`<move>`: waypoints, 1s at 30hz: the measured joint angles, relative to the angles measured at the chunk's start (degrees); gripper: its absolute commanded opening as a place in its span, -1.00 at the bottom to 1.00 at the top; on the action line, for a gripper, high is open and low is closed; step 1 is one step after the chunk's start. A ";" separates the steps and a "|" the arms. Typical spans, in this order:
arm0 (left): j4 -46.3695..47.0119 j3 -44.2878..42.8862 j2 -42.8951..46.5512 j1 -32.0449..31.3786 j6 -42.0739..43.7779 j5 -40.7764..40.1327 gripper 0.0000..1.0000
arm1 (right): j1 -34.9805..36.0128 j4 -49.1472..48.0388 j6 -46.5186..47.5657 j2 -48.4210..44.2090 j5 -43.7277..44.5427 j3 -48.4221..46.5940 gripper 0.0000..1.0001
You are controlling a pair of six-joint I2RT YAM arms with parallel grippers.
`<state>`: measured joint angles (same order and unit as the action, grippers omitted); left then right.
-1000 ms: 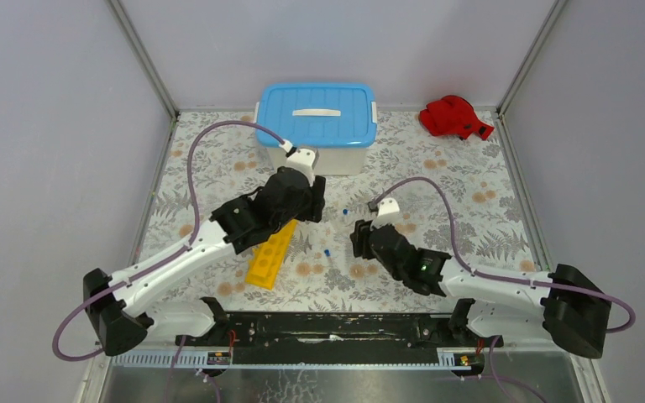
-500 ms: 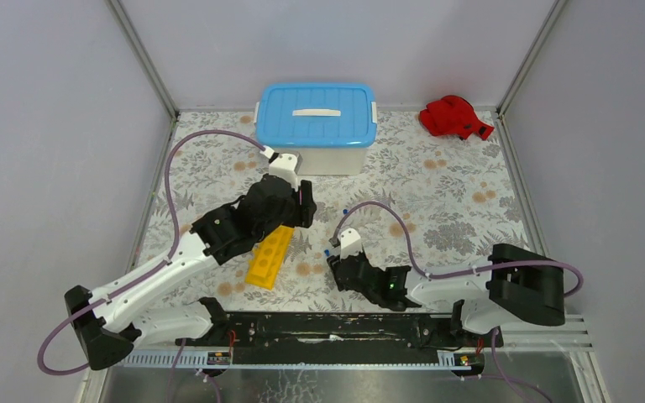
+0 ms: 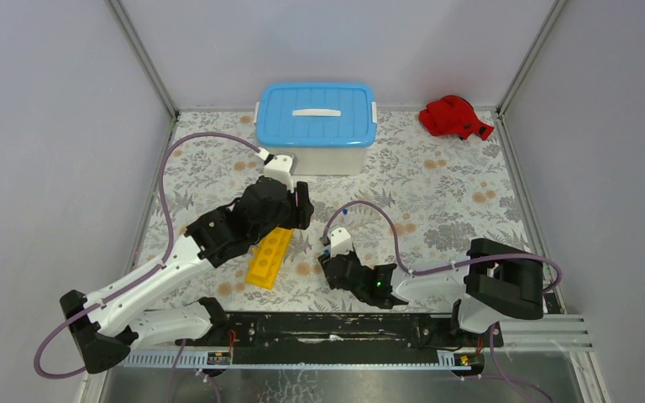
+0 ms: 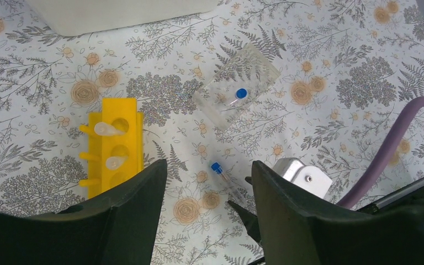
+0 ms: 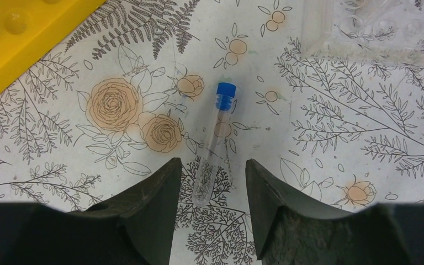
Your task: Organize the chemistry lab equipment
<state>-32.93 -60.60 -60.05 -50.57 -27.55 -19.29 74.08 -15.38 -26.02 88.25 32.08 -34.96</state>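
Right gripper [image 5: 212,165] hangs low, jaws apart and empty, astride the tube [image 5: 215,138] lying flat on the table [image 5: 337,182]. Tube's long axis points ahead between the jaws, cap [image 5: 226,91] far. This arm is nearer.

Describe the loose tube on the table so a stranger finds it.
Find the yellow rack on the flowered table. Right of it, at the right end effector, lies a clear blue-capped tube. Its twin rests on a clear block; this one lies on the table.

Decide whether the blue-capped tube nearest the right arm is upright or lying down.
Lying down: the tube shows its whole length flat on the table.
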 measured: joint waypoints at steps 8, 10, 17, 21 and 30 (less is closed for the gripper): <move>-0.13 0.55 0.39 0.00 -0.02 0.00 0.30 | 0.02 0.13 -0.85 2.10 0.24 -0.63 -0.11; -0.17 0.66 0.39 0.00 -0.02 0.00 0.30 | 0.02 0.13 -0.98 2.69 0.22 -0.68 -0.12; -0.15 0.85 0.39 0.00 -0.04 -0.02 0.31 | 0.07 0.20 -1.44 3.98 0.17 -1.31 -0.34; -0.15 0.96 0.39 0.00 -0.07 -0.02 0.31 | 0.07 0.17 -1.66 4.44 0.20 -1.73 -0.59; -0.35 0.96 0.22 0.00 -0.04 -0.07 0.34 | 0.07 0.20 -1.20 4.26 0.22 -1.70 -0.74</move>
<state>-33.28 -59.64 -59.83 -50.57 -27.59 -19.35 74.15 -15.18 -27.22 92.51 32.29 -36.67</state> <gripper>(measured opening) 0.657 0.201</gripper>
